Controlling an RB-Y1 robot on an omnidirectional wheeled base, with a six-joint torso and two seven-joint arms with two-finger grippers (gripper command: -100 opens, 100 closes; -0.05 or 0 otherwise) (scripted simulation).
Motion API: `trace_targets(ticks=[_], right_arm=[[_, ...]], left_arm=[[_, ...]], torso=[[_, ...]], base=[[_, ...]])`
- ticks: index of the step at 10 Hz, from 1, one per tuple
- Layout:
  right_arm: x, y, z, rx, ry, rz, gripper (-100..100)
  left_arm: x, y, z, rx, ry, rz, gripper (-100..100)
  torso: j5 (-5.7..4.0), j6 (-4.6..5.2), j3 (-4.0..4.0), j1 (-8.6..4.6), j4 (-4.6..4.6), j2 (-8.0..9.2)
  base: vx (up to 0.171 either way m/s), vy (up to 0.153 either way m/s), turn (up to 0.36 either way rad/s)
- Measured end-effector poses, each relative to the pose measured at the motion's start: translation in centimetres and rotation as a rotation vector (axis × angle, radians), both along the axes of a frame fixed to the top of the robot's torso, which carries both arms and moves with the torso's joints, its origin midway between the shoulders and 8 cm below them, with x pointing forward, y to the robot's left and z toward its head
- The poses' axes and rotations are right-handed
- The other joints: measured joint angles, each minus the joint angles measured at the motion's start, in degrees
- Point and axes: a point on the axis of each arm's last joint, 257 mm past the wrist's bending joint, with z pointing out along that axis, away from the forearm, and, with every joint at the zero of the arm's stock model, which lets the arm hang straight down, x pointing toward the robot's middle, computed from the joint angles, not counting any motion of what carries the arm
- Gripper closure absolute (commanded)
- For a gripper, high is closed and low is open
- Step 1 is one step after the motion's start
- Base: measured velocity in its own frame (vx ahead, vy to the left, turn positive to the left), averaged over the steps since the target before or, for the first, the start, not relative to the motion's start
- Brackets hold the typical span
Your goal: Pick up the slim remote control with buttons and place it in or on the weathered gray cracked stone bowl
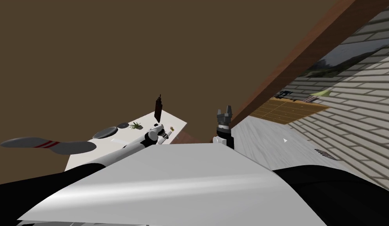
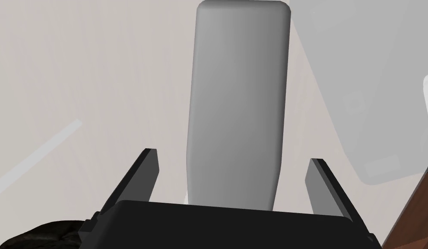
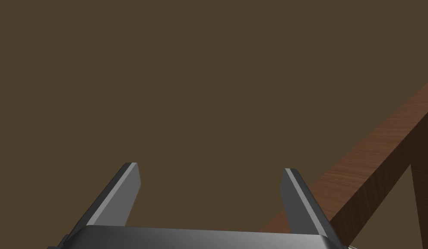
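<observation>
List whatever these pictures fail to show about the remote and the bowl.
Left wrist view: the grey slab between the left claw's open fingers shows no buttons, and the claw's body hides its near end.
Same view: a dark rough lump is mostly hidden by the claw's body and the picture's edge; bowl or not, I cannot tell.
Head view: some things on the white table are too small to name.

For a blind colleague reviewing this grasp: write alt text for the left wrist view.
A slim grey remote lies on a pale tabletop, running straight out between the open jaws of the left gripper, which flank its near end without touching it. A dark rough shape sits beside the gripper's body.
</observation>
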Motion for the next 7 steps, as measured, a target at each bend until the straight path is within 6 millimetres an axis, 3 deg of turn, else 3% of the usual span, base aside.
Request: trace_targets(ticks=[1, 2, 6, 7], right_arm=[[0.00, 0.00, 0.00, 0.000, 0.000, 0.000, 0], [0.00, 0.00, 0.00, 0.000, 0.000, 0.000, 0], [0.00, 0.00, 0.00, 0.000, 0.000, 0.000, 0], [0.00, 0.00, 0.00, 0.000, 0.000, 0.000, 0]], left_arm=[[-0.44, -0.31, -0.69, 0.000, -0.001, -0.003, -100], [-0.44, -0.31, -0.78, 0.002, -0.004, -0.004, 100], [-0.52, -0.48, -0.84, -0.002, -0.001, -0.005, 100], [-0.52, -0.48, -0.84, -0.002, -0.001, -0.005, 0]], torso=[[0.01, -0.01, -0.03, 0.03, -0.01, -0.05], [0.00, 0.01, 0.00, -0.01, 0.00, 0.02], [0.01, 0.00, 0.02, 0.06, 0.01, 0.05], [0.01, 0.00, 0.02, 0.06, 0.01, 0.05]], base=[[0.029, 0.011, 0.010], [0.000, 0.000, 0.000], [0.000, 0.000, 0.000], [0.000, 0.000, 0.000]])
